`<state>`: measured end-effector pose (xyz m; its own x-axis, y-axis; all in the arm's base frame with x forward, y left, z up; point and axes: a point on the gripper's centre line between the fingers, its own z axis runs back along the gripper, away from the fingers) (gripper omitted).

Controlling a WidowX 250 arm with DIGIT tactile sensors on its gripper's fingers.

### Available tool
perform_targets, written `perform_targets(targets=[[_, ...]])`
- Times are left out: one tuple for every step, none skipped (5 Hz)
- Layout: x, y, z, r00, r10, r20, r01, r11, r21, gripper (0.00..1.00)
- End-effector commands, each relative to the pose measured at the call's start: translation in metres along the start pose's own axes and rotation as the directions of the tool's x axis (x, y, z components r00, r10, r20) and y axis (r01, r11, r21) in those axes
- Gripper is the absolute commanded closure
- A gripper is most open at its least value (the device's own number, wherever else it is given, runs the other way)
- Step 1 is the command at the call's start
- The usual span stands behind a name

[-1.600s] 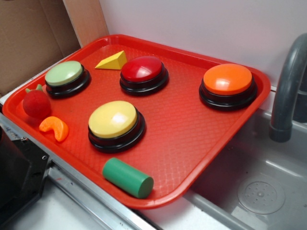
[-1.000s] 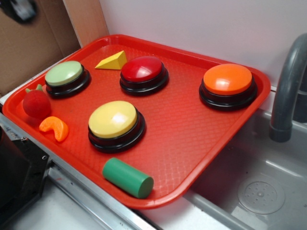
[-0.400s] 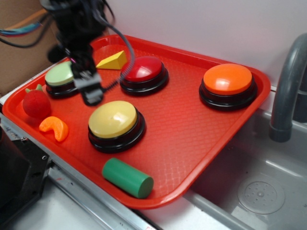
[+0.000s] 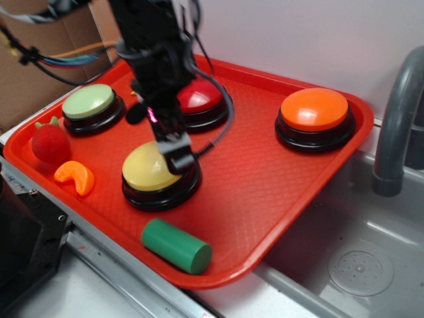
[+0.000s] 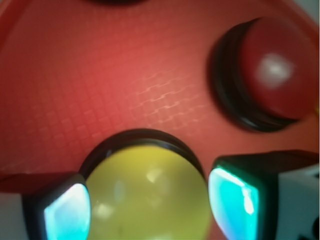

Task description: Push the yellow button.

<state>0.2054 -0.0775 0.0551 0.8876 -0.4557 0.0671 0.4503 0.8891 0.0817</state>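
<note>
One hand [image 4: 177,159], fingers spread wide | over yellow button [image 4: 147,169] | red tray [image 4: 278,179] | risk: fingers straddle dome, descent off-centre, button stays unpressed.

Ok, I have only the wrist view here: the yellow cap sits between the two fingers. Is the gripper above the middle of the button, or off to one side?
Observer: In the exterior view the gripper overlaps the right rear part of the yellow button, not its middle.
Operator: Does it touch the cap?
Observer: I cannot tell. The tip hides that spot, and only the left and front of the cap show uncovered.
Operator: What lies close by that my view misses?
Observer: A green cylinder lies on the tray in front of the yellow button, apart from it.
</note>
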Motion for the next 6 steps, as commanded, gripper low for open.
perform_targets(targets=[[-0.020, -0.011, 0.009, 0.992, 0.049, -0.118, -0.052, 0.998, -0.023, 0.00], [-0.028, -0.011, 0.004, 0.987, 0.030, -0.155, -0.038, 0.998, -0.049, 0.00], [-0.034, -0.010, -0.008, 0.989, 0.038, -0.146, -0.047, 0.997, -0.057, 0.00], [-0.034, -0.008, -0.007, 0.984, 0.105, -0.147, -0.106, 0.994, 0.000, 0.00], [-0.034, -0.008, -0.007, 0.984, 0.105, -0.147, -0.106, 0.994, 0.000, 0.00], [-0.034, -0.008, -0.007, 0.984, 0.105, -0.147, -0.106, 0.994, 0.000, 0.00]])
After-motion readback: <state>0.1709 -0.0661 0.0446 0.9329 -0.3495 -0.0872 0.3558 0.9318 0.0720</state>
